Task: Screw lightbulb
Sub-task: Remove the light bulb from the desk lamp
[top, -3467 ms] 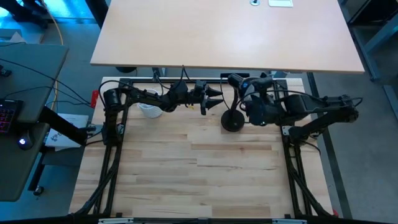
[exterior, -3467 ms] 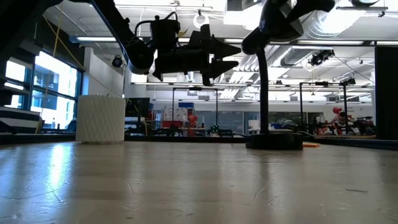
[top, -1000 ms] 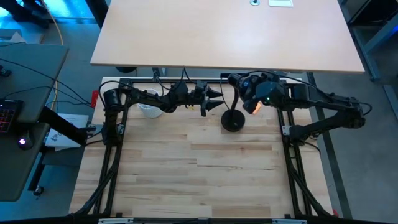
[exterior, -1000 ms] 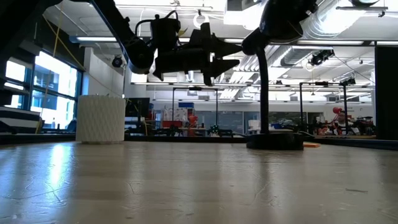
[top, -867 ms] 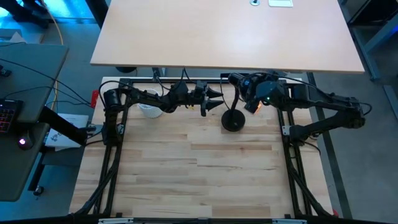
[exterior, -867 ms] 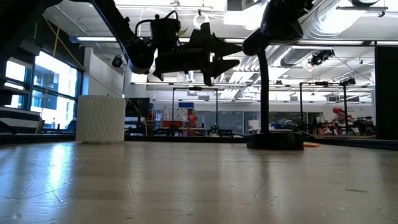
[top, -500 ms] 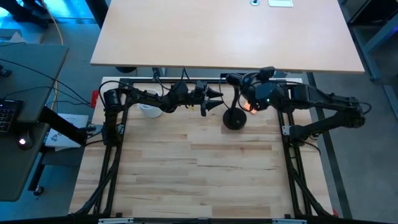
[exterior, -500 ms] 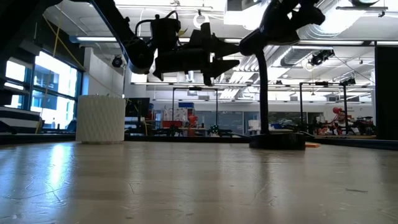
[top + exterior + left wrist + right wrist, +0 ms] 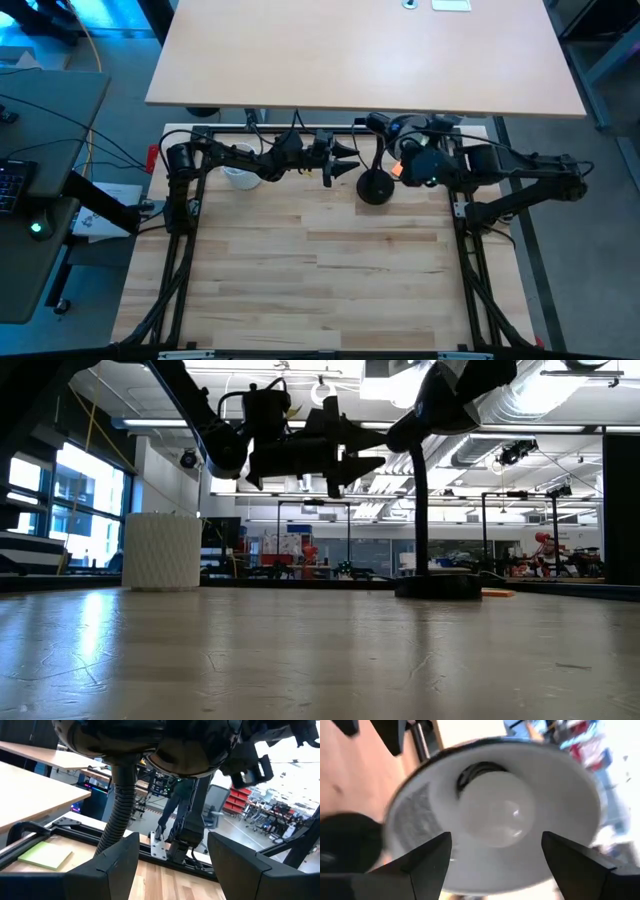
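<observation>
since a moment ago: right gripper [image 9: 400,168] has drawn back slightly from the lamp head; lamp base [image 9: 375,188] has shifted a little toward the counter's [image 9: 330,280] far edge.
lightbulb [image 9: 496,809]: seated in the socket inside the white lamp shade [image 9: 560,815], facing the right wrist.
right fingers [image 9: 580,865]: spread wide, released, either side of the shade, holding nothing.
left gripper [image 9: 345,160]: raised near the far edge, beside the lamp; fingers [image 9: 112,865] parted, empty.
white cup [image 9: 161,550]: far left corner.
</observation>
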